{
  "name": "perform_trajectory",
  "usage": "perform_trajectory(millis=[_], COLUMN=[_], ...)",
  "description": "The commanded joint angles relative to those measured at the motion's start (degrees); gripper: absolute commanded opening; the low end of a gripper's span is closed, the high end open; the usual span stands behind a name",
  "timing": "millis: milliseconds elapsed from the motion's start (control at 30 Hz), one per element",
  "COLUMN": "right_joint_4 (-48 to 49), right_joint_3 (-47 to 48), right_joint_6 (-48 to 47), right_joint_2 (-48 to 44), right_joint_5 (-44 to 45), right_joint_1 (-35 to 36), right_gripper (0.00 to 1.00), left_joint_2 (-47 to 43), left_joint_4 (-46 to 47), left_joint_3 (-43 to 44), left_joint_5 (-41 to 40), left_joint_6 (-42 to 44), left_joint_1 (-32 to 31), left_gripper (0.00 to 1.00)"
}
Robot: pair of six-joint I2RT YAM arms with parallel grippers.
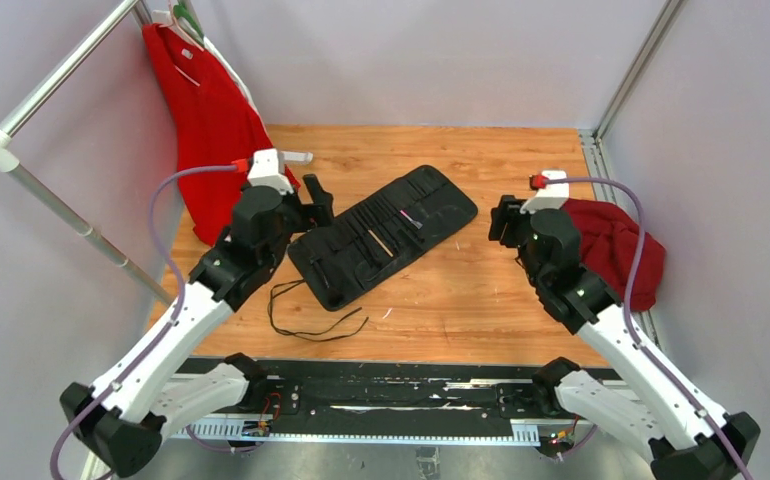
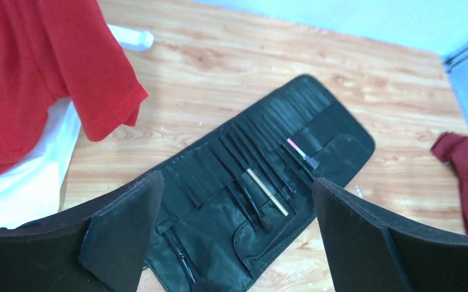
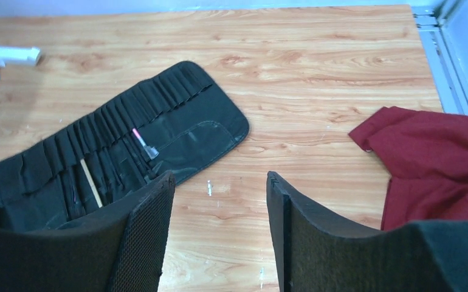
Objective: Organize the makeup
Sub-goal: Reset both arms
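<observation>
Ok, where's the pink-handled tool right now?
Top view, centre: the pink-handled tool lies in the open black case, just right of the tan-handled brush.

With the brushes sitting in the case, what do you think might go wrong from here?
The cord lies looped beside the near end of the case, near the left gripper; a finger might snag it. The brushes poke out of their slots, so shifting or folding the case could slide them loose. The red shirt hangs close to that gripper and may catch.
</observation>
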Motion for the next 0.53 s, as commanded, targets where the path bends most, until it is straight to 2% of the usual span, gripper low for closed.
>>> perform_trajectory(millis=[0,233,500], right_joint_4=[4.95,3.35,1.4], right_joint_3=[-3.42,-4.75,-2.75], right_joint_6=[6.08,9.06,9.72], right_joint_2=[-6.65,-12.3,-11.56], right_joint_5=[9.15,9.32,7.62], right_joint_1=[0.52,0.53,0.53], right_gripper=[0.57,0.57,0.57], left_joint_2=[-6.7,-13.01,-10.49], left_joint_4=[0.29,0.32,1.29], left_joint_3=[-1.02,-2.78,-1.5], left_joint_5=[-3.03,-2.69,-0.77], left_joint_6=[-0.62,-0.88,0.34], left_joint_1=[-0.13,-0.18,-0.16], left_gripper=[0.98,0.98,0.98])
